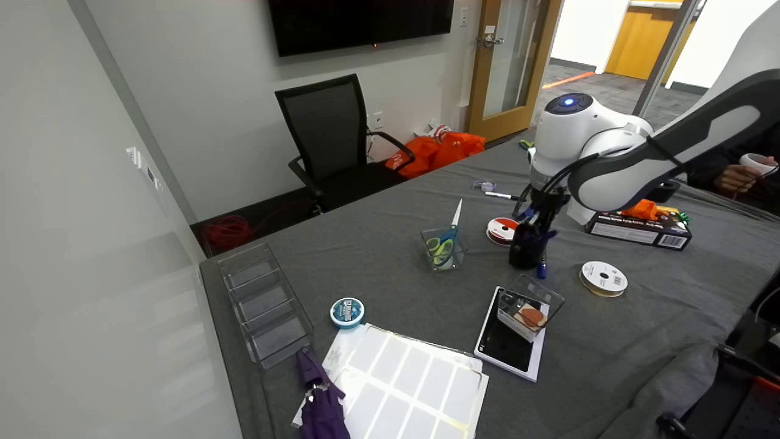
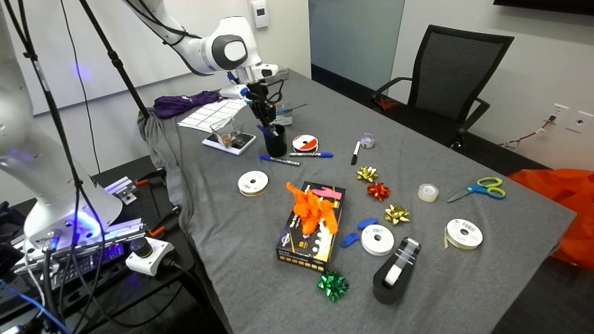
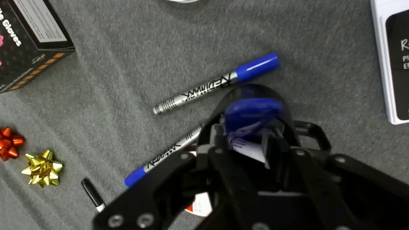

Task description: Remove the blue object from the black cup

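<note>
Claw [image 3: 244, 140] stands over the cup [image 2: 277, 146], closure on the blue object [image 3: 254, 111] projecting from it not determinable; confirm a firm hold, then lift straight up, cup undisturbed.

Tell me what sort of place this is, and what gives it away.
Probably an office meeting room, judging by the black mesh-backed chair with armrests, the flat rectangular black wall screen and the wood-framed glass door.
</note>
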Available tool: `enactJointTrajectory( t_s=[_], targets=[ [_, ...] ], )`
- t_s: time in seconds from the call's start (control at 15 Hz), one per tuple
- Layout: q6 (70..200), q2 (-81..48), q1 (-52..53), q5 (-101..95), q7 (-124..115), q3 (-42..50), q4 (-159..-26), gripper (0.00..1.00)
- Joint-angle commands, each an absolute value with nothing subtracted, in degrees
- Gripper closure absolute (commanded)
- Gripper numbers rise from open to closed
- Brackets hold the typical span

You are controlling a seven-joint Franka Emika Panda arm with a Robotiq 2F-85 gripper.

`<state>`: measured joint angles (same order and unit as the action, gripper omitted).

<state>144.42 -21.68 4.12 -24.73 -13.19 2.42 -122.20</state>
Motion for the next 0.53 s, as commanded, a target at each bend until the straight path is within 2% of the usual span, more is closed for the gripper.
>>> enactJointTrajectory(
  t_s=[0.0, 0.07, 0.2, 0.27, 0.33, 0.47],
  targets=[
    [146.3, -21.7, 4.8, -23.8, -12.6, 3.4, -123.1, 0.95],
    [146.3, -21.6, 4.8, -23.7, -12.6, 3.4, -123.2, 0.99],
    [146.6, -21.2, 4.9, -24.1, -12.7, 3.6, -123.5, 1.00],
    [146.7, -21.1, 4.9, -24.3, -12.8, 3.7, -123.6, 0.72],
    [146.9, -20.9, 5.1, -24.7, -13.0, 3.9, -123.7, 0.74],
    [147.7, -20.5, 5.4, -26.0, -13.9, 4.7, -124.1, 0.66]
  ],
)
